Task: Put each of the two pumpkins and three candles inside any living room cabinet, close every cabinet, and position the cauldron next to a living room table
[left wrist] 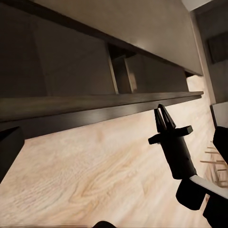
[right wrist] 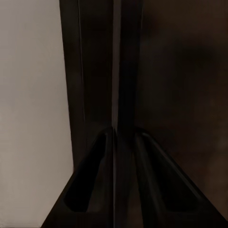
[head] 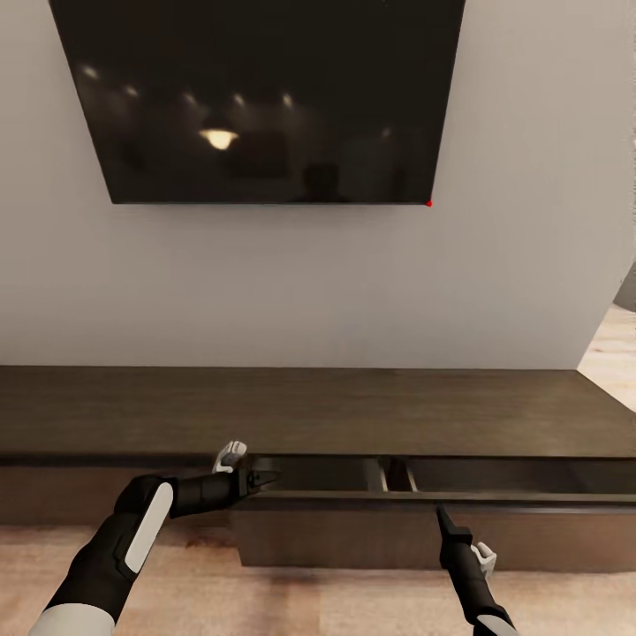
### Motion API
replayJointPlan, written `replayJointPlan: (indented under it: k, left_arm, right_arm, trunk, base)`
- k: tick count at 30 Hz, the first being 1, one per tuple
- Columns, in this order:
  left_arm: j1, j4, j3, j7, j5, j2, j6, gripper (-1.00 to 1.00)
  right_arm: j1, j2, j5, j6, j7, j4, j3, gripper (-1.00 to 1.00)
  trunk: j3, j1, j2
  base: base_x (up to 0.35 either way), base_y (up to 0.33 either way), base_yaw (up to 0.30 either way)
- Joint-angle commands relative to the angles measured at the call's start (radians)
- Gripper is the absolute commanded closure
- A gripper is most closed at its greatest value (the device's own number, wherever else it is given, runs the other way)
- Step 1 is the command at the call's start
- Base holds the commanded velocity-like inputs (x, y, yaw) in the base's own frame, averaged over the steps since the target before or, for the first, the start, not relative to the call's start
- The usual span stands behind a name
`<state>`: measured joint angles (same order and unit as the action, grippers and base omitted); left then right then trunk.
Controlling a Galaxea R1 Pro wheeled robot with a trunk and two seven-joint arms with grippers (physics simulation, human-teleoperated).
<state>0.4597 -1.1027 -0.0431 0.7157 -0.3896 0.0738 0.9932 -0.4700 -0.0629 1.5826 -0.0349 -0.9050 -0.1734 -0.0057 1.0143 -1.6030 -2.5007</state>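
Two drawers of the cabinet (head: pixel 371 415) are pulled out, filling 4 to 6 o'clock in the head view, so this looks like the opening step. Left gripper (head: pixel 265 478) sits at the drawer's left corner, its jaws open. Right gripper (head: pixel 440 512), fingers together, points at the front; next probably a straight pull out.

A dark TV (head: pixel 261 97) hangs on a pale grey wall (head: pixel 309 283), its screen reflecting ceiling lights. A red dot (head: pixel 429 203) marks its lower corner. Below runs light wood floor (head: pixel 291 601).
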Motion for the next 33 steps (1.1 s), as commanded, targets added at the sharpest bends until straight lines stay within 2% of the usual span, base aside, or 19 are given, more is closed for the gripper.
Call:
replayJointPlan:
  k: [1, 33]
  left_arm:
    - [0.000, 0.000, -0.001, 0.005, 0.003, 0.000, 0.004, -1.00]
    - [0.000, 0.000, -0.001, 0.005, 0.003, 0.001, 0.004, -1.00]
  right_arm:
    - [-0.001, 0.000, 0.007, -0.007, -0.011, -0.001, -0.003, 1.00]
    - [-0.001, 0.000, 0.007, -0.007, -0.011, -0.001, -0.003, 1.00]
  trunk:
    - [0.001, 0.001, -0.001]
    - [0.001, 0.001, -0.001]
  base:
    - [-0.188, 0.000, 0.000]
    - [-0.193, 0.000, 0.000]
